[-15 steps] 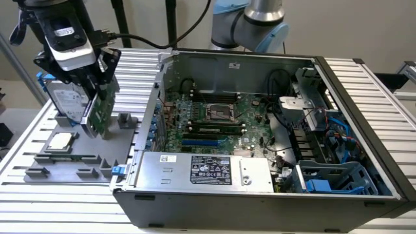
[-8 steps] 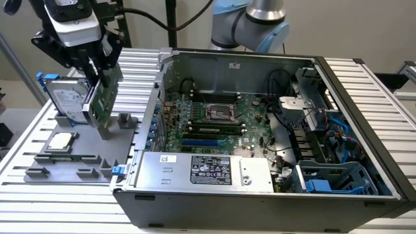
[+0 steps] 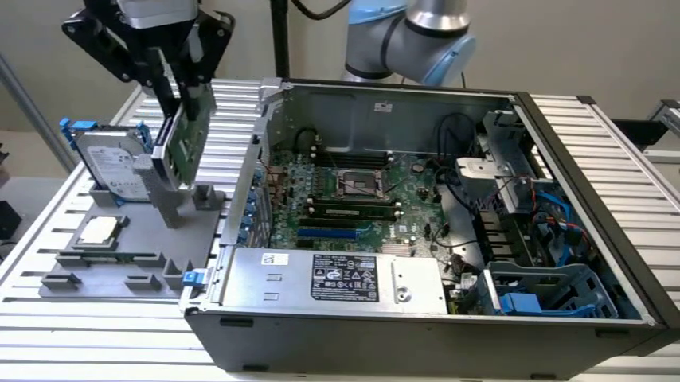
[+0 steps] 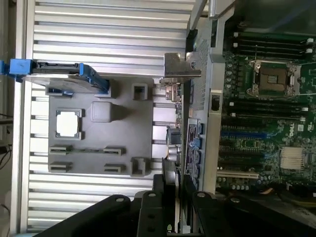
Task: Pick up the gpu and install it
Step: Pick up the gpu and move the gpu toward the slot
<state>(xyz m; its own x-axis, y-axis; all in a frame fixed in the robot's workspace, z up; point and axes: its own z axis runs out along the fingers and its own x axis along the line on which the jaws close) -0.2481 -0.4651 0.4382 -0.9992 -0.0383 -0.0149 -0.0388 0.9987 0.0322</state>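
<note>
My gripper is shut on the top edge of the gpu, which hangs upright with its green board face toward the camera. Its silver end bracket stands upright at one end of the card. In the wrist view the gpu is seen edge-on between the black fingertips of the gripper. There it lies over the strip between the grey holder and the side wall of the open computer case, with the bracket at its far end.
A silver hard drive in a blue frame stands at the back of the holder, and a small square silver chip lies on it. The open case exposes the motherboard and the power supply. Slatted aluminium table surrounds everything.
</note>
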